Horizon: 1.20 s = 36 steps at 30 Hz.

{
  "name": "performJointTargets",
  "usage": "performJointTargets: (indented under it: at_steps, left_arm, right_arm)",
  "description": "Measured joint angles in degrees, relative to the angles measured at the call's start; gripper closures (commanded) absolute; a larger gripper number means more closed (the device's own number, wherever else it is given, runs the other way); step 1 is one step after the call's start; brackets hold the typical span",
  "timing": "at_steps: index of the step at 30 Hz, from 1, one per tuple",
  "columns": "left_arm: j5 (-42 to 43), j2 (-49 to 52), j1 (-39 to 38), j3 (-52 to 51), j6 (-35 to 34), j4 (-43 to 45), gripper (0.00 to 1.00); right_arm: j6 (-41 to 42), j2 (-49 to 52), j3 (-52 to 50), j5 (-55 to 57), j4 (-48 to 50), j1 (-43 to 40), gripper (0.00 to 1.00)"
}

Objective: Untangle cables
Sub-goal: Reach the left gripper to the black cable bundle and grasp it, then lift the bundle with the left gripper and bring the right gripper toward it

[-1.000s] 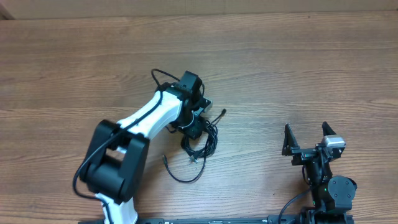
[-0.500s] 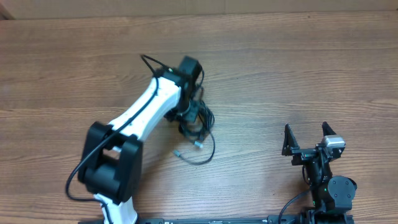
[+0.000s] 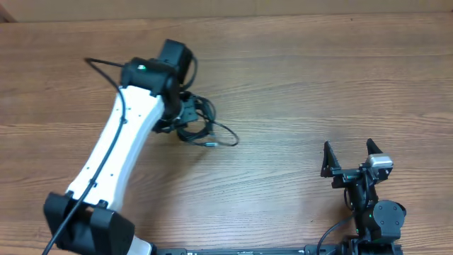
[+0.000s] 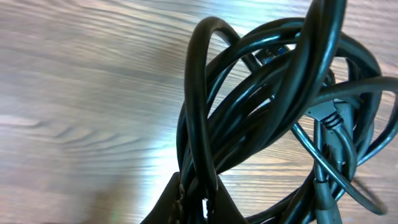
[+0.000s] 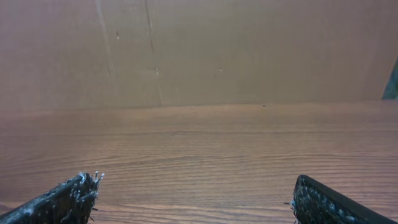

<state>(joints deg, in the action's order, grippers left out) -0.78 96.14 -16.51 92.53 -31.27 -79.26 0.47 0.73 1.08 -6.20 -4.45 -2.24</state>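
Left gripper [image 3: 187, 119] was clamped on the knotted bundle of thin black cables [image 3: 202, 127], at about 10 o'clock on the brown wood-grain table [image 3: 304, 71]. One plug end trailed toward 4 o'clock. Right gripper [image 3: 348, 154] sat at 4 o'clock, jaws wide apart, well clear of the cables.

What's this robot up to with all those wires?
The left arm's gripper is pinching a tangled bundle of thin black cables over the left-centre part of the wooden table, with one loose end trailing off to the right. The right gripper sits open and empty near the front edge, well away from the bundle. The cables are all looped together in one clump, so none has been separated yet.
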Motion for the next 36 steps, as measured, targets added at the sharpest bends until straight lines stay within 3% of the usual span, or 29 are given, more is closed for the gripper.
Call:
performJointTargets:
  at_steps: [2,4,10,15,23,30,36]
  left_arm:
    - [-0.42,-1.81,2.27,0.00,1.33,-0.22,0.96]
    - [-0.76,-4.07,4.26,0.00,3.08,-0.26,0.96]
    - [-1.27,-11.02,7.34,0.00,7.30,-0.33,0.96]
    - [-1.20,-13.92,7.41,0.00,8.07,-0.33,0.96]
    - [2.25,-14.16,7.41,0.00,10.67,-2.12,0.96]
    - [9.33,-14.16,7.41,0.00,21.57,-2.91,0.96]
    - [18.14,-14.16,7.41,0.00,32.57,-0.46,0.96]
  right_arm:
    - [2.43,0.00,0.00,-1.29,0.13,-0.02,0.00]
    - [10.23,0.00,0.00,-5.53,0.74,-0.02,0.00]
    - [43.67,0.00,0.00,-26.34,0.90,-0.02,0.00]
    - [58.69,0.00,0.00,-40.04,0.81,-0.02,0.00]
    - [57.40,0.02,0.17,-39.80,-0.15,-0.02,0.02]
    - [48.50,3.82,11.54,-31.65,-17.70,-0.02,0.02]
    - [42.14,16.65,26.95,-30.51,-31.47,-0.02,0.01]
